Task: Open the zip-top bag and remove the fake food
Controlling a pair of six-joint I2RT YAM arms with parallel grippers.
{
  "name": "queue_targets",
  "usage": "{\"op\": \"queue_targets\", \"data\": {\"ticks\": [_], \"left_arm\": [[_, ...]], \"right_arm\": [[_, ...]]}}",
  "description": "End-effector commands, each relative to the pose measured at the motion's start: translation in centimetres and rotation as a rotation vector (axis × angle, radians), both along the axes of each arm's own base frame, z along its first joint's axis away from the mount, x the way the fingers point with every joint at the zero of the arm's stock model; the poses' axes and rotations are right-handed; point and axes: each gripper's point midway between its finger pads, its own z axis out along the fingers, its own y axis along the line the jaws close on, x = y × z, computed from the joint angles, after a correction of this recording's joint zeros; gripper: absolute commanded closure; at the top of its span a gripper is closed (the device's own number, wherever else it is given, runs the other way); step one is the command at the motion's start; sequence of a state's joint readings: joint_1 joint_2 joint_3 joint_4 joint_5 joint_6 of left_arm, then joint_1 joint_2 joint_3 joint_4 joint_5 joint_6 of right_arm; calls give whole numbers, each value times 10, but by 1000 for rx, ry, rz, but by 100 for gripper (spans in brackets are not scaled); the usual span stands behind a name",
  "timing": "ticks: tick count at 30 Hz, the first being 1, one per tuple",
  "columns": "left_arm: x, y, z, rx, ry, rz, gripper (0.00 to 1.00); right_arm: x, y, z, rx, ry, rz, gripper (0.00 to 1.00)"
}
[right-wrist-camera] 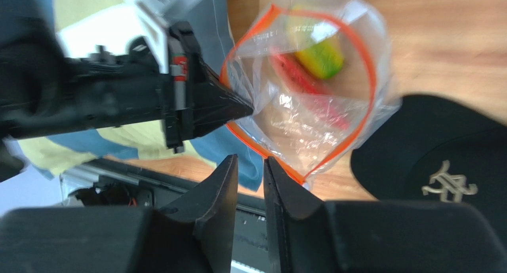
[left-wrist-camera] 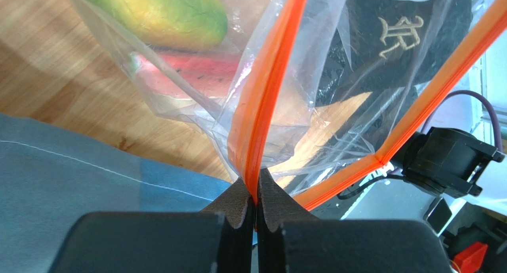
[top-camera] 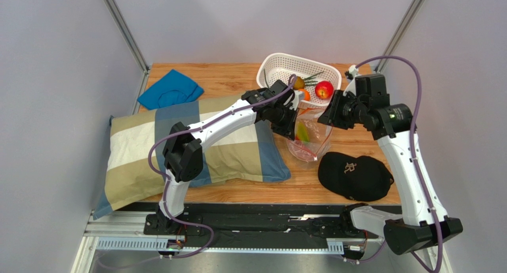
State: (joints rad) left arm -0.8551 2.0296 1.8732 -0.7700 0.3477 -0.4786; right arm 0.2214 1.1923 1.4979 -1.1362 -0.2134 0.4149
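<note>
black fingers of the left gripper (left-wrist-camera: 256, 187) were pinched shut on the orange zip strip (left-wrist-camera: 271, 77) of the zip-top bag (right-wrist-camera: 309, 106), holding one lip up. the right gripper (right-wrist-camera: 251, 166) had its fingers narrowly apart with nothing between them, well above the opposite lip, and was the nearer arm for it. the mouth gaped toward them, its length running away to the fake food (right-wrist-camera: 319, 56) at the bottom. the bag sat on the wooden counter (right-wrist-camera: 440, 41), crowded between the pillow (top-camera: 137, 148) and the black cap (right-wrist-camera: 440, 160).

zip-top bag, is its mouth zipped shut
No: the orange zip strip of the zip-top bag spreads into a wide open loop in the right wrist view, the left gripper pinching one side.
</note>
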Motion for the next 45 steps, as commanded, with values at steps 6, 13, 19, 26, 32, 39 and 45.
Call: {"op": "queue_targets", "data": {"ticks": [6, 13, 19, 26, 32, 39, 45], "left_arm": [[1, -13, 41, -87, -50, -5, 100], [1, -27, 44, -117, -42, -48, 100], [-3, -50, 60, -215, -17, -130, 100], [9, -25, 74, -152, -156, -39, 62], [10, 35, 70, -95, -265, 180, 65], [4, 39, 23, 5, -145, 177, 84], [13, 31, -22, 143, -48, 165, 80]], "right_arm": [[26, 42, -108, 56, 166, 133, 76], [40, 34, -146, -49, 228, 166, 63], [36, 44, -170, 12, 245, 181, 61], [35, 41, -190, 61, 268, 160, 58], [31, 37, -196, 92, 287, 143, 56], [25, 32, -204, 115, 316, 139, 55], [29, 31, -199, 130, 293, 169, 52]]}}
